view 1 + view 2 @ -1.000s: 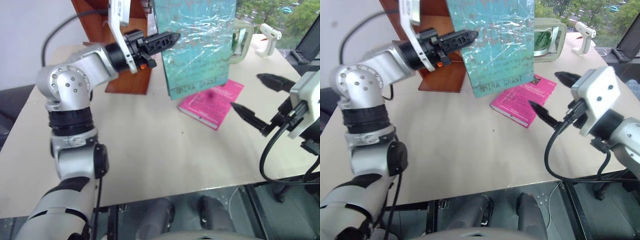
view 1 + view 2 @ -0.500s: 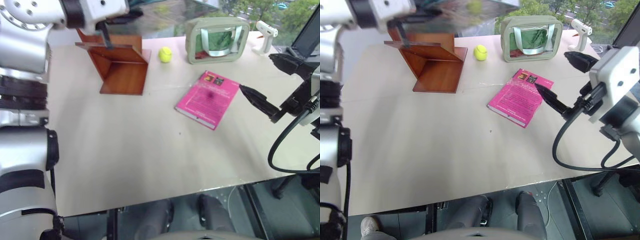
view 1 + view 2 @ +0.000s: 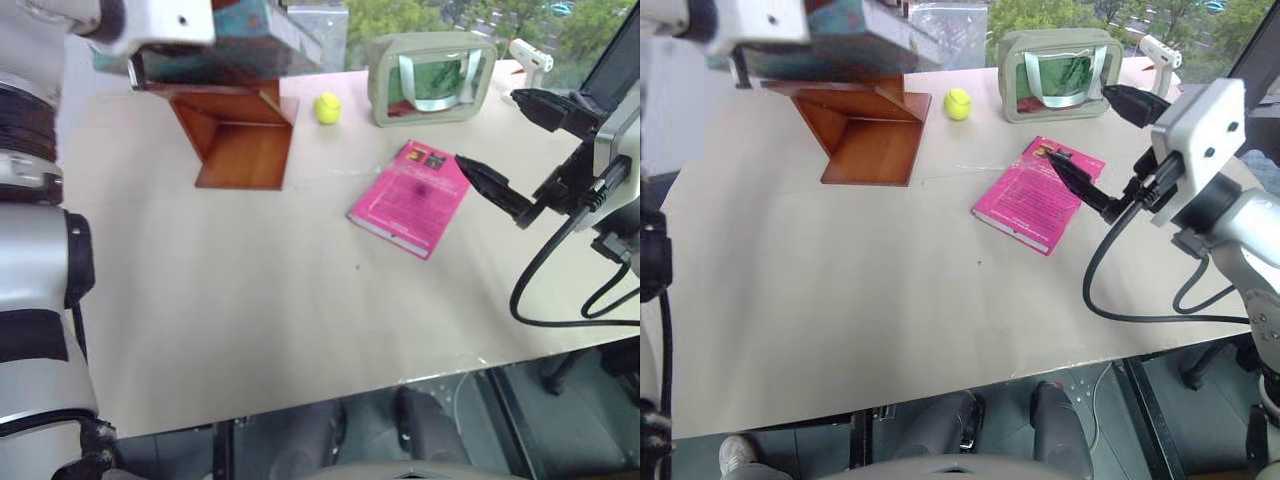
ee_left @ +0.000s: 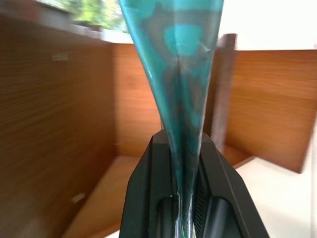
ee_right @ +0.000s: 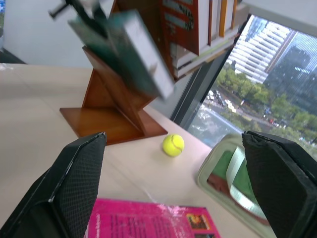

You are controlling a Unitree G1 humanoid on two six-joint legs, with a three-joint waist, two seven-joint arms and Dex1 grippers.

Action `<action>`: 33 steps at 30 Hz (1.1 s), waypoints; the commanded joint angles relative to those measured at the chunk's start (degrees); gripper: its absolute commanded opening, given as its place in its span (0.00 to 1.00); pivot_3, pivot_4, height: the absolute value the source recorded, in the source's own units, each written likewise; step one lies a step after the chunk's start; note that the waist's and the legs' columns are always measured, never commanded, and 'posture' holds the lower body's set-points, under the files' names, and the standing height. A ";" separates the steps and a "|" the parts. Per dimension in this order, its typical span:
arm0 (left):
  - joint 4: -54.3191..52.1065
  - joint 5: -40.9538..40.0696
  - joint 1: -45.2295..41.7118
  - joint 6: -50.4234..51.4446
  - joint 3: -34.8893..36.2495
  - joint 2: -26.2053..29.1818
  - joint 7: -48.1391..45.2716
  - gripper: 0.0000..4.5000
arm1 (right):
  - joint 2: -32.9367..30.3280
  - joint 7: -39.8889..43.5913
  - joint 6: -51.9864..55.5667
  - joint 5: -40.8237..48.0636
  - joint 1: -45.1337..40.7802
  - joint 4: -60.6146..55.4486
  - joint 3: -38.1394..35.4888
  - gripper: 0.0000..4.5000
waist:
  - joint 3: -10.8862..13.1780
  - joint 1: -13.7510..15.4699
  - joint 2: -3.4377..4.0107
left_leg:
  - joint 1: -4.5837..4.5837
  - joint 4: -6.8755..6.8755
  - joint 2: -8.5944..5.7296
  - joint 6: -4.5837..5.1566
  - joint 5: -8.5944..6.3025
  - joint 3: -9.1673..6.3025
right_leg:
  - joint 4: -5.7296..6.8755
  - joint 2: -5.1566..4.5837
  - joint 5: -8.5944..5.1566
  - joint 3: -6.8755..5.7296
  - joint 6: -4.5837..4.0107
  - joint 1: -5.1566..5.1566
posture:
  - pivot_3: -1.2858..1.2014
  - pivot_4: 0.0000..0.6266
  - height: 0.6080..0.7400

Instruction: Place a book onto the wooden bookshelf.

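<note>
The left gripper (image 4: 185, 198) is raised high at the table's far left, clamped on the teal-green book (image 3: 855, 35), which is held in front of the wooden bookshelf (image 3: 865, 135). The right gripper (image 3: 505, 140) hovers over the pink book (image 3: 410, 197), fingers spread wide and empty. On the beige table (image 3: 270, 300), a tennis ball (image 3: 327, 107) and a green pouch (image 3: 433, 78) sit near the window.
</note>
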 commanded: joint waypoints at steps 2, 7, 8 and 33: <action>5.25 3.14 -2.29 -0.85 -0.72 -2.38 3.62 0.08 | 0.69 0.62 -0.32 0.27 -4.23 -0.89 0.75 1.00 | 0.04 -0.38 0.01 | 0.00 0.01 0.00 0.00 0.00 0.01 | 0.04 0.00 0.00 0.03 0.00 -0.02 | 0.52 0.24 1.00; 8.97 4.52 -3.18 -2.17 -1.24 -4.04 3.84 0.08 | 1.98 1.23 0.36 1.04 -6.45 -1.11 2.03 1.00 | 0.05 -0.38 0.01 | 0.00 0.01 0.00 0.00 0.00 0.07 | 0.18 -0.01 -0.01 0.10 0.00 -0.14 | 0.52 0.24 1.00; 9.34 3.87 -3.21 -1.97 -0.62 -4.36 3.41 0.14 | 2.19 1.52 0.24 1.15 -6.74 -1.03 2.26 1.00 | 0.05 -0.35 0.01 | 0.00 0.02 0.00 0.00 0.00 0.08 | 0.20 -0.01 -0.01 0.11 0.00 -0.14 | 0.52 0.24 1.00; -68.17 -56.65 35.00 57.58 39.26 -10.48 5.15 0.99 | 2.60 4.44 4.65 9.80 -12.30 2.21 -0.18 1.00 | 0.07 -1.12 0.05 | -0.86 0.88 -0.05 0.01 -0.01 0.01 | 0.83 -0.07 0.01 0.13 -0.01 -0.88 | 0.52 0.24 1.00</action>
